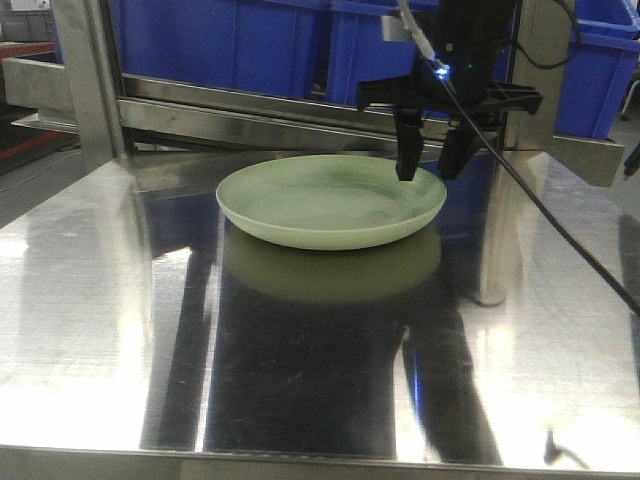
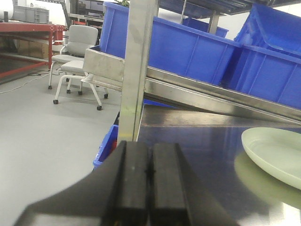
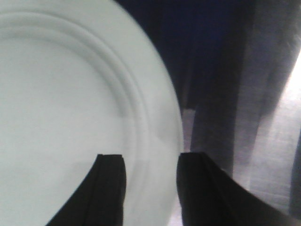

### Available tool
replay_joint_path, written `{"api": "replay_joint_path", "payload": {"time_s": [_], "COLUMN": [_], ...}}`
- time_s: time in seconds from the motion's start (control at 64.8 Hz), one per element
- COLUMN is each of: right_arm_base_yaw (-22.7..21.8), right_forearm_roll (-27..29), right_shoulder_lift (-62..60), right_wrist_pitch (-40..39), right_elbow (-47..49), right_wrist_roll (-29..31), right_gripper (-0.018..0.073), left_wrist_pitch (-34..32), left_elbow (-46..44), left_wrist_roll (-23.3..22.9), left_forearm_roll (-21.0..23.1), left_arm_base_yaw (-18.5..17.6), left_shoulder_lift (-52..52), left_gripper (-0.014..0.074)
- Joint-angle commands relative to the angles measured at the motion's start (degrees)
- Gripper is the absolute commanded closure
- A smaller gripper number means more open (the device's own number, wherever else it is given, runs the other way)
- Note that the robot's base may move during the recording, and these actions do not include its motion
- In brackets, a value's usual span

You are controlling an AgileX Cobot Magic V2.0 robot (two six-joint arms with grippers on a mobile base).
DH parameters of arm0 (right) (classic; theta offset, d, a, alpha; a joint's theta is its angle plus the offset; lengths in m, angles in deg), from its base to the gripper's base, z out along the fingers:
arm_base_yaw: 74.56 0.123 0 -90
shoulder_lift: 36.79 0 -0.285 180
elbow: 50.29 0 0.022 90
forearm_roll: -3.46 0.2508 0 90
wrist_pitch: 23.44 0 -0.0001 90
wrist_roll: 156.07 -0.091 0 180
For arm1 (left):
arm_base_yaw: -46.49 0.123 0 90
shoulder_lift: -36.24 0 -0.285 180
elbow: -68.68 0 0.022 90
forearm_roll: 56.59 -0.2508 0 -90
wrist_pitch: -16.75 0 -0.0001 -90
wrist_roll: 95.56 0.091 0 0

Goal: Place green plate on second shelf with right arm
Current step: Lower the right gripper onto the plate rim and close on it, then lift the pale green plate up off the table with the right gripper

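Exterior front-facing view: you see the green plate (image 1: 330, 200) resting flat on the polished steel shelf surface (image 1: 100, 300), toward the rear centre. Locate the right gripper (image 1: 428, 172) at the plate's far right edge, pointing down. Its jaws stand moderately apart and straddle the rim: one finger is over the inside of the plate, the other is outside it over bare steel. Confirm this in the right wrist-mounted view, where the rim passes between the two dark fingers (image 3: 109, 188); you cannot tell from either view whether a finger touches the plate. A black cable (image 1: 560, 235) runs from the right arm down across the right side of the surface. Blue plastic bins (image 1: 250, 40) sit behind the plate on a raised steel rail (image 1: 250, 98). In the left wrist-mounted view, note that the left gripper (image 2: 150, 148) has its pads (image 2: 134, 174) pressed together with nothing between them, apart from the plate, near a steel upright post (image 2: 136, 70). A grey office chair (image 2: 77, 52) stands on the floor beyond.
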Motion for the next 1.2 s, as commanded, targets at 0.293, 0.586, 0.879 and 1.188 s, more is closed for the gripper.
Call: {"api": "replay_joint_path", "payload": {"time_s": [0.293,0.586,0.879,1.188], "right_arm_base_yaw": [-3.0,-3.6,-3.6,-3.7], "right_forearm_roll": [3.6,8.3,9.8,11.2], "right_shoulder_lift": [-2.6,-1.3,-0.5,-0.8], "right_wrist_pitch": [-4.9,-4.9,-4.8,-3.8], "right_elbow": [2.3,2.2,2.3,2.5], "right_wrist_roll": [1.7,5.1,5.1,5.1], "right_gripper": [0.0186,0.0188,0.0404,0.0512], "left_wrist_pitch": [-5.0,-5.0,-5.0,-5.0], "left_elbow": [2.3,2.3,2.3,2.3], "left_wrist_roll": [-0.2,-0.2,-0.2,-0.2], "left_forearm_roll": [0.5,0.5,0.5,0.5], "left_arm_base_yaw": [-0.4,-0.4,-0.4,-0.4], "left_shoulder_lift": [1.2,1.2,1.2,1.2], "left_gripper": [0.0466,0.0466,0.0466,0.0466]}}
